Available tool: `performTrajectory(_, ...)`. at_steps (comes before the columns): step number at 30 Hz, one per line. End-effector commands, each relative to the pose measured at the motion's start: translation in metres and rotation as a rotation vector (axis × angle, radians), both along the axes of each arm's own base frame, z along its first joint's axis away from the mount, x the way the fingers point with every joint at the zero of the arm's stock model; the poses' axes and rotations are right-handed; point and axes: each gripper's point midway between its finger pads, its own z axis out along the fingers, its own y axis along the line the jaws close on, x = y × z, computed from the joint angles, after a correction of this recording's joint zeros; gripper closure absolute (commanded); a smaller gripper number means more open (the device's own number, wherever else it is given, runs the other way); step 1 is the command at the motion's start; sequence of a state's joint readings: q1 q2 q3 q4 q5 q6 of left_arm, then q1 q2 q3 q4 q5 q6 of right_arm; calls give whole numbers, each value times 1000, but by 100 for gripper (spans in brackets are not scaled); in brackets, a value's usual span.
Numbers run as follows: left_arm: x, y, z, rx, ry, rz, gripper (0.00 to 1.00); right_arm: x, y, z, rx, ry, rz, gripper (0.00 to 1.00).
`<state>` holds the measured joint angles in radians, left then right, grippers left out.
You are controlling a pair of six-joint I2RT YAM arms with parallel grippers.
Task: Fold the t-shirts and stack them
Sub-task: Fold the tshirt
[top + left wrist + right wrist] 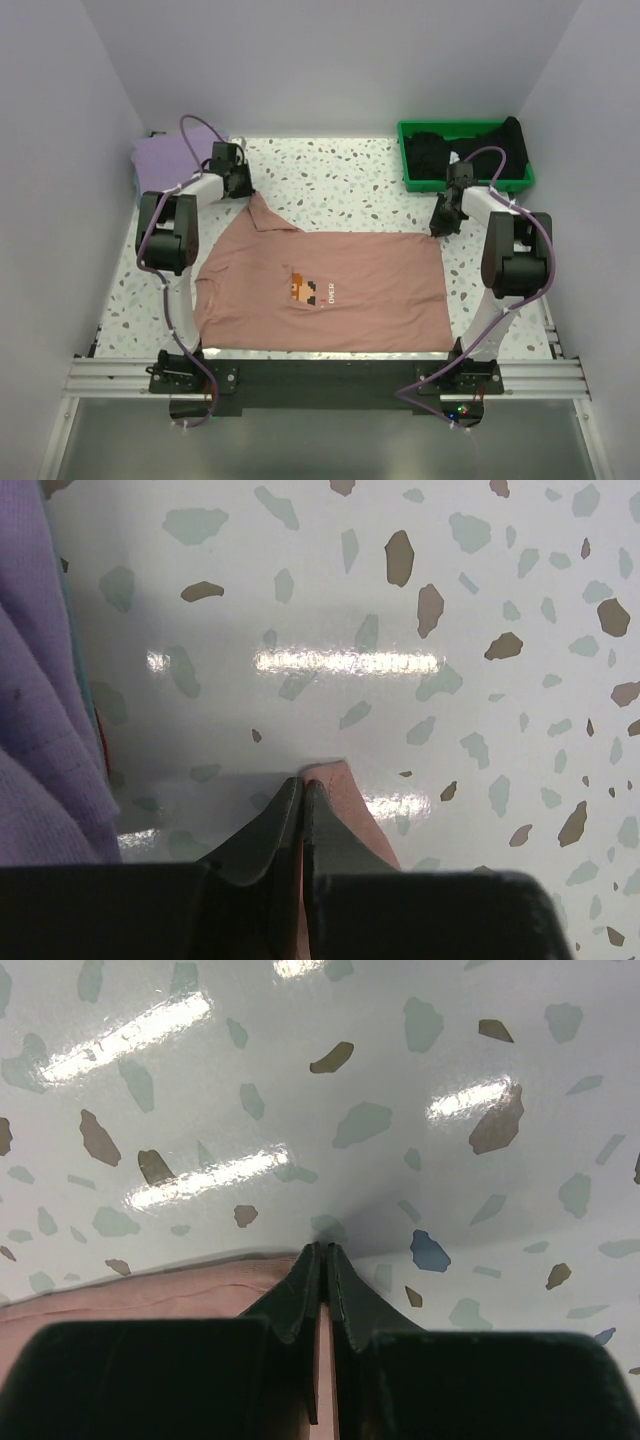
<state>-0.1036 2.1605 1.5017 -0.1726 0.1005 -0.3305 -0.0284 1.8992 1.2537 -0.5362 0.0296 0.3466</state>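
Tension decides this fold. Left claw (303,785) is clenched on a far corner of the salmon-pink t-shirt (330,285), cloth pinched between its jaws; right claw (322,1250) grips the other far corner the same way. The rest of the shirt lies flat on the surface (330,175), nearward of both claws. I judge both should rise together and level, carrying the far edge toward the near hem, clear of the lavender t-shirt (165,158) just left of the left claw.

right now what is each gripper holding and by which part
The salmon-pink cloth t-shirt: the left gripper pinches its far left corner, the right gripper its far right corner.
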Motion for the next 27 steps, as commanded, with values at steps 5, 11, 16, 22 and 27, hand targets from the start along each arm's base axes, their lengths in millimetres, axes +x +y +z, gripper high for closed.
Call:
performTrajectory(5,-5,2,-12,3,40,-6,100,-17,4,-8,28,85,11,100)
performTrajectory(11,4,-6,29,-55,-19,-8,100,-10,4,13,30,58,-2,100)
performTrajectory(16,25,-13,62,-93,-68,-15,100,8,4,30,26,16,-3,100)
performTrajectory(22,50,-14,76,-101,-88,-11,100,31,3,44,30,-28,-13,100)
performTrajectory(27,73,-12,109,-120,-155,-3,100,53,2,61,22,-72,-12,100)
